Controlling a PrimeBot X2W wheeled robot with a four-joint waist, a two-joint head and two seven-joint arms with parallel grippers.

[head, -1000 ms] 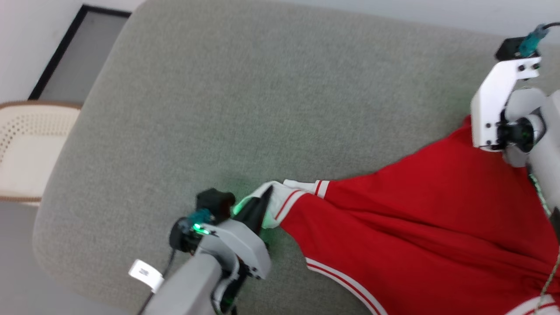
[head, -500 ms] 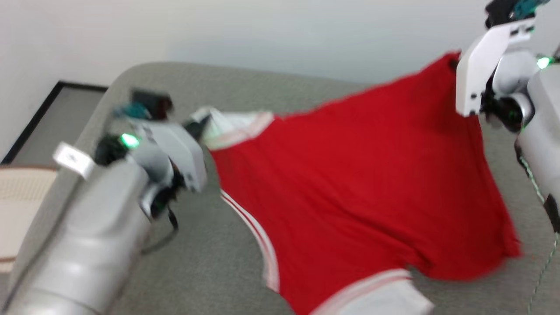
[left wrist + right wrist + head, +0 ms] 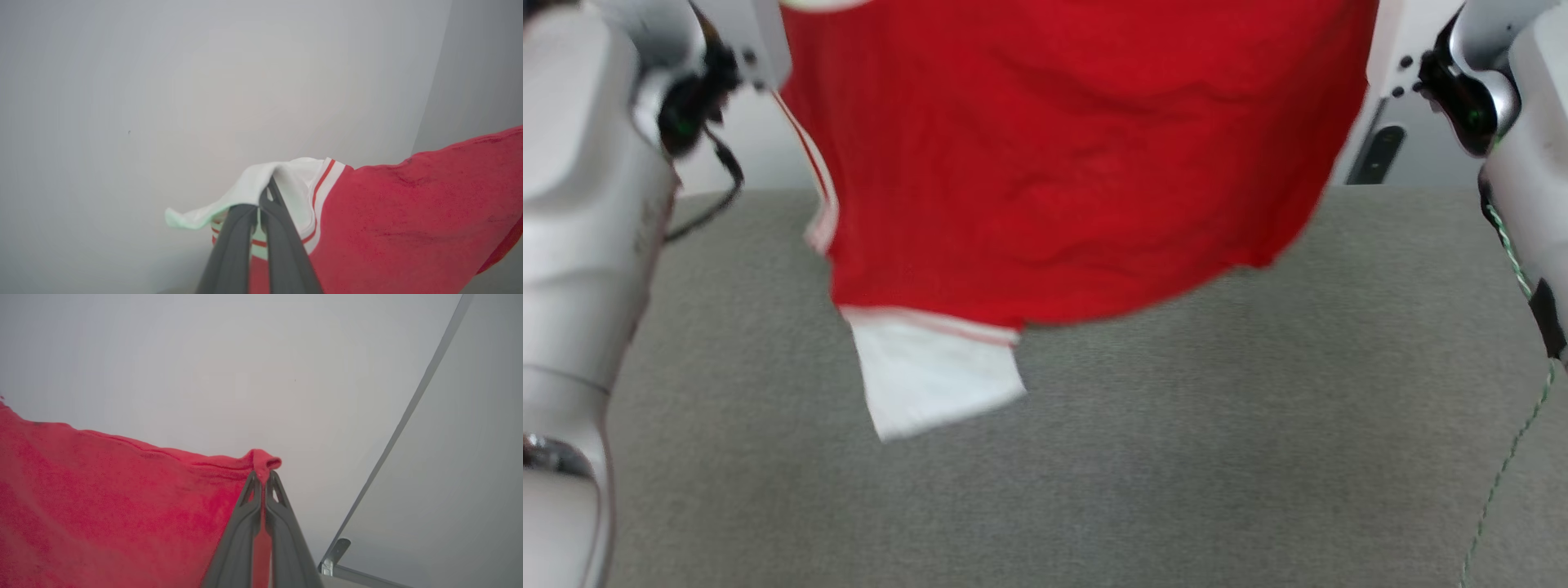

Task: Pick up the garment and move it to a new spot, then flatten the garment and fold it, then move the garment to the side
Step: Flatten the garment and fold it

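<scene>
- garment (image 3: 1062, 163) hangs spread in the air, above grey cushion (image 3: 1176, 457)
- left gripper (image 3: 269, 190): jaws clamped on garment's white-sleeved end
- right gripper (image 3: 261, 477): jaws clamped on garment's red corner

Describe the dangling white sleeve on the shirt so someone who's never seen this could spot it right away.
Start at the broad grey fabric surface across the lower head view. Above it hangs the red garment, spread wide. At its lower left corner dangles the white sleeve, a plain white flap hanging free below the red hem, joined to it by thin stripes.
</scene>
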